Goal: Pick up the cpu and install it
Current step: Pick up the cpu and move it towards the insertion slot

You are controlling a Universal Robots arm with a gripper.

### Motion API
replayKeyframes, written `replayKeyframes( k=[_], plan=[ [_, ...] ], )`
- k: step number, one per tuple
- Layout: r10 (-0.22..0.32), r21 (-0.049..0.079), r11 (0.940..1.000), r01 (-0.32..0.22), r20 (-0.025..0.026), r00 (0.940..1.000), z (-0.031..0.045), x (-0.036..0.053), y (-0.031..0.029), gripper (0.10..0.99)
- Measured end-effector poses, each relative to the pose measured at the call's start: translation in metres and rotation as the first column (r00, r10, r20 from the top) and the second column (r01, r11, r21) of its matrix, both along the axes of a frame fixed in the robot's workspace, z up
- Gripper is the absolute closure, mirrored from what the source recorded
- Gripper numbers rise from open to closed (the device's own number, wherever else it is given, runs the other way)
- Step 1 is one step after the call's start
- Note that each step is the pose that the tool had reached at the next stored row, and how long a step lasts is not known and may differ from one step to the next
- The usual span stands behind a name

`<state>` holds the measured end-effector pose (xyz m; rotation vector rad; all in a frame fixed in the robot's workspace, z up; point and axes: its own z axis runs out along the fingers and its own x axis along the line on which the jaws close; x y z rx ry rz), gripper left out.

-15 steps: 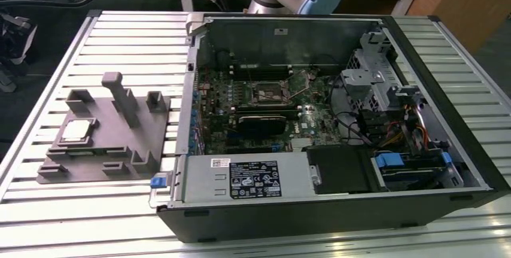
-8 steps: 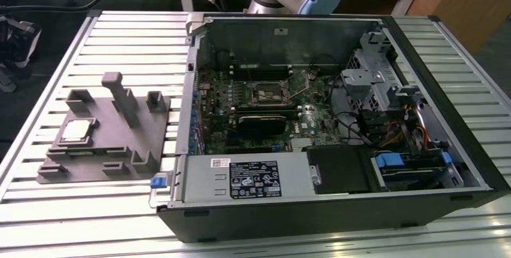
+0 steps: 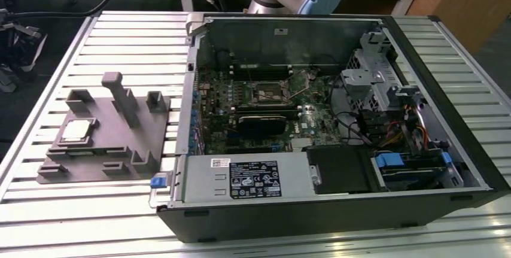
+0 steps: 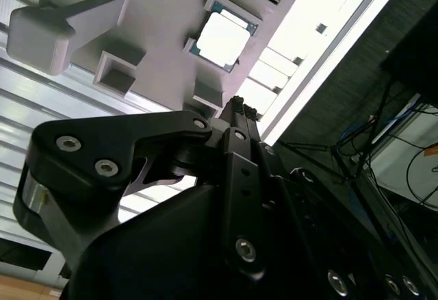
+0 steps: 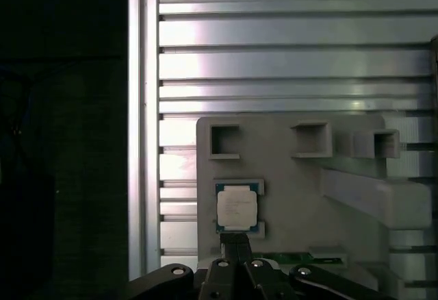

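Note:
The cpu (image 3: 78, 129), a flat square chip with a silvery top, lies in a recess of the grey fixture plate (image 3: 112, 150) at the exterior view's left. Both wrist views show it lying flat and free, as cpu (image 4: 222, 38) and cpu (image 5: 237, 207). My gripper (image 5: 235, 240) hangs well above the table, clear of the chip. Its black fingers (image 4: 239, 105) are shut together with nothing between them. The black motherboard socket (image 3: 266, 93) sits inside the open computer case (image 3: 335, 210).
The fixture carries raised grey blocks and a tall post (image 3: 112, 81) around the chip. The case walls, the drive cage (image 3: 375, 72) and the cables (image 3: 399, 132) crowd the exterior view's right. The slatted metal table (image 3: 128, 36) lies under everything.

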<state>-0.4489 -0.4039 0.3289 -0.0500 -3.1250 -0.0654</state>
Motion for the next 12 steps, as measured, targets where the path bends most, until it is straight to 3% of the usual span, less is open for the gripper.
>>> replayKeyframes(
  k=[8, 10, 12],
  plan=[
    [0.000, 0.000, 1.0000, 0.000, 0.0000, 1.0000, -0.0066, 0.0002, 0.0000, 0.973],
    [0.000, 0.000, 1.0000, 0.000, 0.0001, 1.0000, -0.0078, 0.0002, 0.0000, 0.922],
    [0.000, 0.000, 1.0000, 0.000, 0.0001, 1.0000, -0.0092, 0.0002, 0.0000, 0.796]
  ],
)
